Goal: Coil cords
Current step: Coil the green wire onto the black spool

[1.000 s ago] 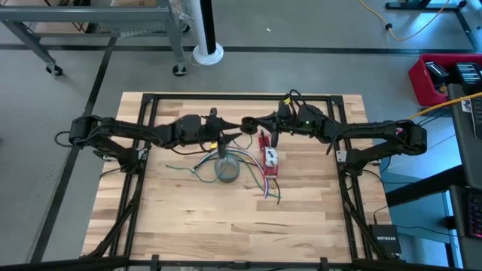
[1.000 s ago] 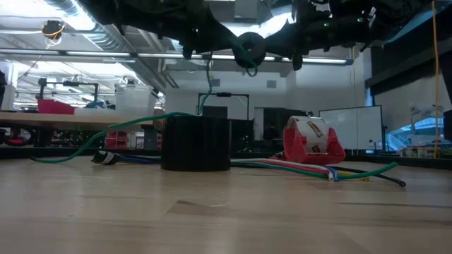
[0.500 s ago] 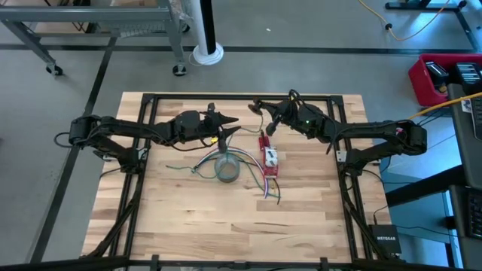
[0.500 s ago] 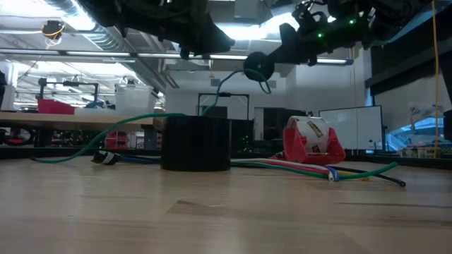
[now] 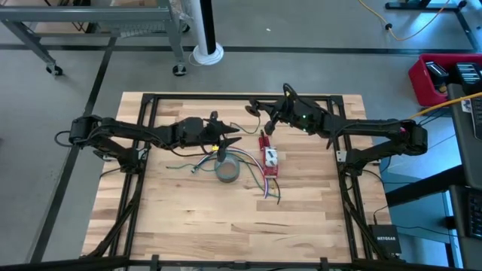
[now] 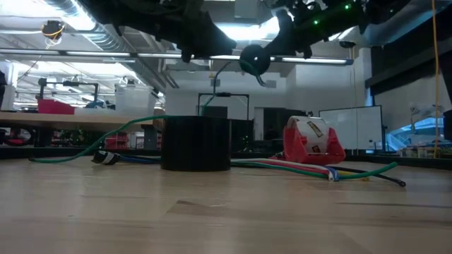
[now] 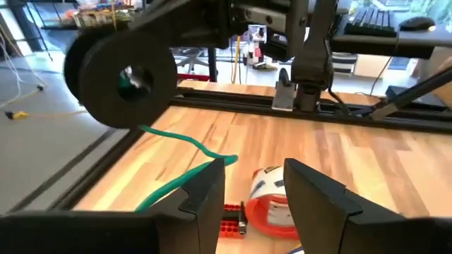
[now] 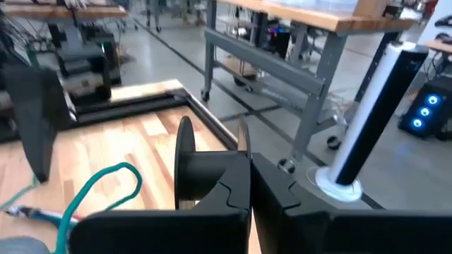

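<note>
High view shows the table (image 5: 301,218) with loose cords (image 5: 197,162) lying beside the grey tape roll (image 5: 227,169), so coiling is mostly left to do. Right tool (image 5: 254,107), pressed together, holds a dark spool (image 6: 254,59) above the roll; a green cord (image 6: 219,74) hangs from it. Left tool (image 5: 235,135) is spread, holding nothing. The writing "NETGEAR" can be read.

Setting was a robotics lab/workshop: metal-frame workbenches (image 8: 296,63), exposed ceiling ducts (image 6: 70,10), whiteboard (image 6: 351,127), concrete floor (image 5: 301,30).
</note>
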